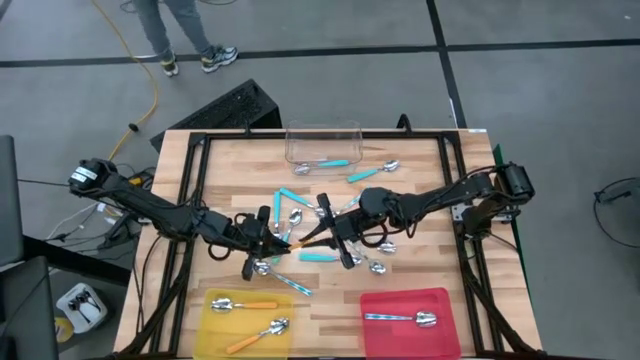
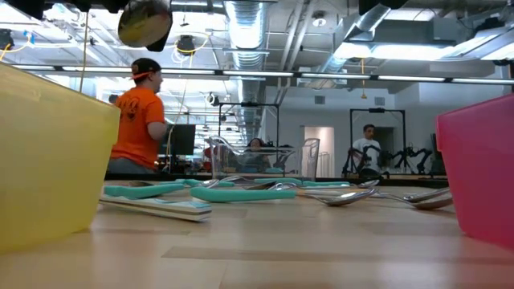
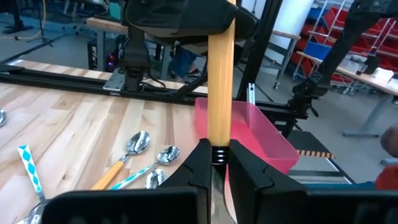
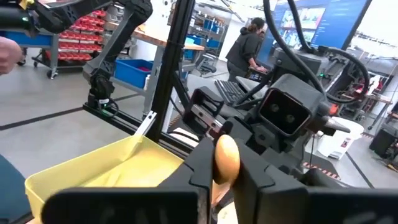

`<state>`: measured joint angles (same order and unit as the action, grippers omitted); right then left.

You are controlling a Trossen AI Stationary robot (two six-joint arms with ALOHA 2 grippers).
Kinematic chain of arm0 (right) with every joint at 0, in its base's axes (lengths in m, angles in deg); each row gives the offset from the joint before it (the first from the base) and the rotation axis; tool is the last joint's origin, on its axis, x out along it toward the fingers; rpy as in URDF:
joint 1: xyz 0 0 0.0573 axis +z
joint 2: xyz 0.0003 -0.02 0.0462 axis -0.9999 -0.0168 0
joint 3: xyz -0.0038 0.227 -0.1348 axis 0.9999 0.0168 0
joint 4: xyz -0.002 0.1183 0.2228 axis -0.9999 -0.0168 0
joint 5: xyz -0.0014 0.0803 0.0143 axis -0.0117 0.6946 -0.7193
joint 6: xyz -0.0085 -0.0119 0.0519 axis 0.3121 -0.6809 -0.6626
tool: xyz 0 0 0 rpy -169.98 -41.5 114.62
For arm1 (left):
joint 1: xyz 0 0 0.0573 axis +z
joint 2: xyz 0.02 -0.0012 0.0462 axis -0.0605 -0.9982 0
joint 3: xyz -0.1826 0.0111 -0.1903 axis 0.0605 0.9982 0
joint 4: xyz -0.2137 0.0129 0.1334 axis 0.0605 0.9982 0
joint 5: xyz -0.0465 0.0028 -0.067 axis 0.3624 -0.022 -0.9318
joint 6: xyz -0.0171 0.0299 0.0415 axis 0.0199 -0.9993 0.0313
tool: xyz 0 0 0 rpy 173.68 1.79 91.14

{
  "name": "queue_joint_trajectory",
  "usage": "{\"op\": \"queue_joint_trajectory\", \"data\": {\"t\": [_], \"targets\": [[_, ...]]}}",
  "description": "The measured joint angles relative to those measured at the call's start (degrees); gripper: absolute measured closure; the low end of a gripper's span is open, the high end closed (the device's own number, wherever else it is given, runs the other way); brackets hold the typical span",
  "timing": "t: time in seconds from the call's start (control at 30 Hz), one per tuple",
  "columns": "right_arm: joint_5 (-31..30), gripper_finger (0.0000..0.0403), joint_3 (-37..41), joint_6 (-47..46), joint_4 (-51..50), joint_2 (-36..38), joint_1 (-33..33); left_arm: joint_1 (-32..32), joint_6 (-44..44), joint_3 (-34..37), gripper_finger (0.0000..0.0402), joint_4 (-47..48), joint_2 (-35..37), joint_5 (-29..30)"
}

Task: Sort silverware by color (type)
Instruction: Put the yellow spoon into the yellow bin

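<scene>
An orange-handled spoon hangs above the middle of the table between my two grippers. My left gripper is shut on its bowl end and my right gripper on its handle end. The left wrist view shows the orange handle running from my left gripper to the right one. The right wrist view shows my right gripper around the handle's tip. Several teal and silver spoons lie flat on the wood below. My left gripper pinches the spoon between its two fingers where the orange handle meets the metal neck. It comes level from the table's left, with the spoon standing upright across the fingers. The spoon is clear of the table. My right gripper has the handle's rounded free end between its two fingers. It comes level from the table's right, across the handle. The spoon is lifted clear and about upright.
A yellow tray at the near left holds two orange-handled spoons. A red tray at the near right holds a silver one. A clear tub at the far edge holds a teal spoon. A person stands beyond the table's far side.
</scene>
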<state>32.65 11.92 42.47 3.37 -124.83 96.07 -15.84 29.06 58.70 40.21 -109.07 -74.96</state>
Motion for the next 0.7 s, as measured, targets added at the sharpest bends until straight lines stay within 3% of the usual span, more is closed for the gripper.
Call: {"op": "queue_joint_trajectory", "data": {"t": [0.17, 0.43, 0.63, 0.7], "targets": [[-0.49, 0.0349, 0.00, -1.41, -0.11, 0.05, -0.07, -0.10, 1.24, 0.00, 0.0375, 0.18, 0.00, 3.56], [-2.55, 0.0349, 0.07, -5.19, -1.49, -0.02, 0.10, 0.00, 1.81, -0.02, 0.0286, 0.06, 0.35, 8.54], [-1.26, 0.0349, 0.07, -5.91, -2.80, -0.04, 1.64, 0.05, 0.80, -0.02, 0.0236, 0.49, 4.37, 9.24], [1.94, 0.0349, 0.07, -4.03, -2.64, -0.04, 2.65, 0.02, -0.41, -0.02, 0.0229, 0.28, 7.14, 9.28]]}}
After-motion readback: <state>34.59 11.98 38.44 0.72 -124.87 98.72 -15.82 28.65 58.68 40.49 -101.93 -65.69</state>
